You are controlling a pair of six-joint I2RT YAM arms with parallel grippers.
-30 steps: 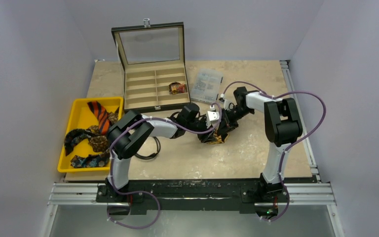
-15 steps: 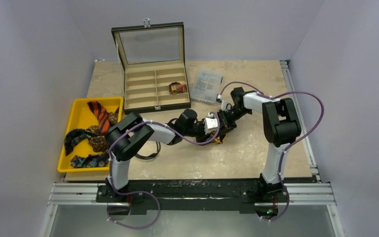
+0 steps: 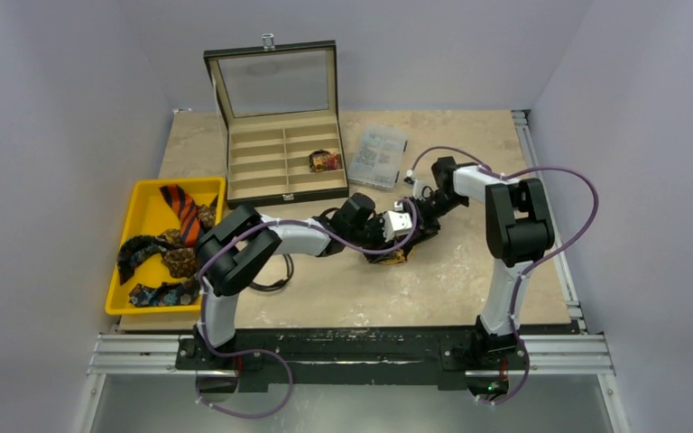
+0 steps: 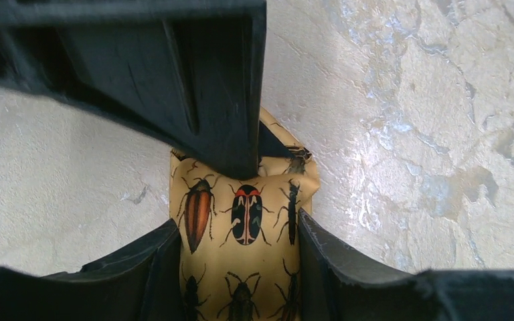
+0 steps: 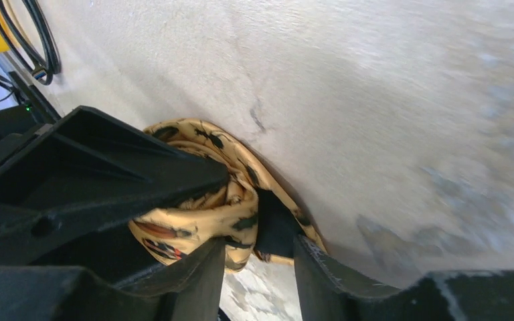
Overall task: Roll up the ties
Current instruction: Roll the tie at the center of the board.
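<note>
Tie, tan, beetle-print, rolled.
Judged soft, light, slippery; flanks clamped by left gripper; right gripper parted at 1 o'clock.

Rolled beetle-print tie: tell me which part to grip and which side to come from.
Take the rolled tie by its wound body, not the loose outer flap, coming down from above with a finger on either side, as the left gripper straddles it. It lies as a soft coil on the table, so a sideways approach would likely push it and loosen the wraps.
</note>
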